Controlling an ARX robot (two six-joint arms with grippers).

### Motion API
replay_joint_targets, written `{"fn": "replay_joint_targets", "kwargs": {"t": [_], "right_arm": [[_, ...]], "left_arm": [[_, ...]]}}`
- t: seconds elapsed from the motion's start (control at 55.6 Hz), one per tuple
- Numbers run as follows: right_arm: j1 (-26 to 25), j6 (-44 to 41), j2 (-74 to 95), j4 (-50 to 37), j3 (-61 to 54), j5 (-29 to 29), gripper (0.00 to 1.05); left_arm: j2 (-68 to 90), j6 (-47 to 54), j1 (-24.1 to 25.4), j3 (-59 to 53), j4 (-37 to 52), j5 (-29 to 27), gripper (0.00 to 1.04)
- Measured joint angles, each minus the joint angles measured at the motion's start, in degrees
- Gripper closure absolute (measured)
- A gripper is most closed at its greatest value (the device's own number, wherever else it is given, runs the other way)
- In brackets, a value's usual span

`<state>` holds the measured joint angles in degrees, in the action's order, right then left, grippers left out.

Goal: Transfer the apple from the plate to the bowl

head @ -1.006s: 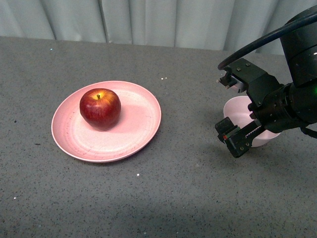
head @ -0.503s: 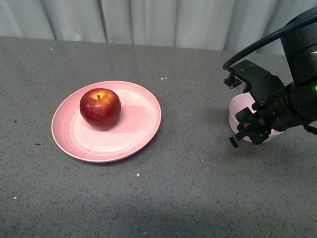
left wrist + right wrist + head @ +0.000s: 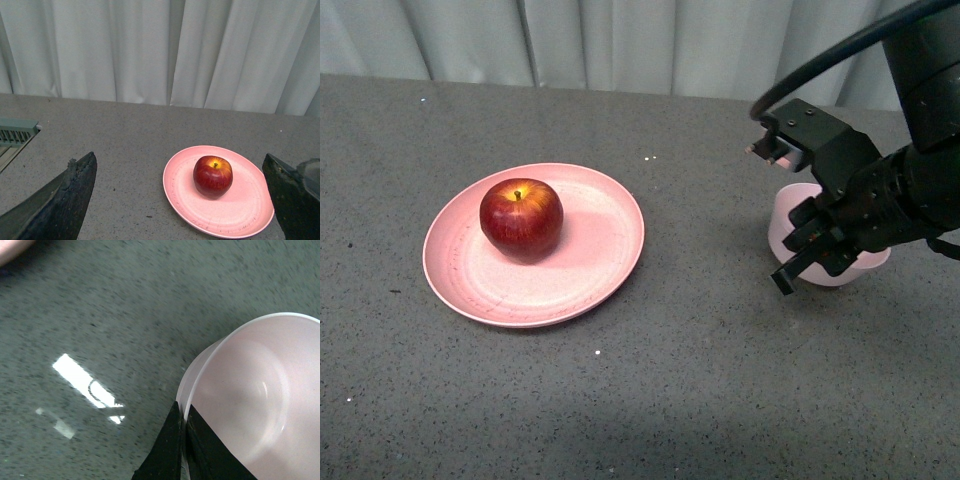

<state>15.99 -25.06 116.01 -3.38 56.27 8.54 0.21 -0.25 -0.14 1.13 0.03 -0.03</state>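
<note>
Pickup seems not yet begun: the glossy dark red apple (image 3: 521, 218) sits on the wide pink plate (image 3: 590, 270) centre-left, the right gripper (image 3: 183, 412) is clamped on the small pale pink bowl (image 3: 785, 222)'s rim centre-right, and the left gripper (image 3: 178, 156), agape, probably must next straddle the apple.

I count one apple (image 3: 521, 218), sitting on the one plate (image 3: 590, 262). Right of the plate I see one bowl (image 3: 786, 212). My feeds show two grippers: one left gripper (image 3: 177, 159) and one right gripper (image 3: 183, 412), the latter also right of the plate.
</note>
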Motion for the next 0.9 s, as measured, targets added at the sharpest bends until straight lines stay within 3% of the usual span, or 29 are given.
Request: {"fn": "replay_joint_targets", "kwargs": {"t": [0.341, 0.791, 0.899], "right_arm": [[9.5, 0.9, 2.0, 1.1, 5.3, 0.8, 1.04], [13.1, 2.6, 6.6, 0.0, 7.0, -0.1, 1.04], [13.2, 2.8, 6.8, -1.3, 7.0, 0.1, 0.93]], "left_arm": [[0.0, 0.0, 0.0, 0.0, 0.0, 0.0, 0.07], [0.0, 0.0, 0.0, 0.0, 0.0, 0.0, 0.07], [0.0, 0.0, 0.0, 0.0, 0.0, 0.0, 0.07]]}}
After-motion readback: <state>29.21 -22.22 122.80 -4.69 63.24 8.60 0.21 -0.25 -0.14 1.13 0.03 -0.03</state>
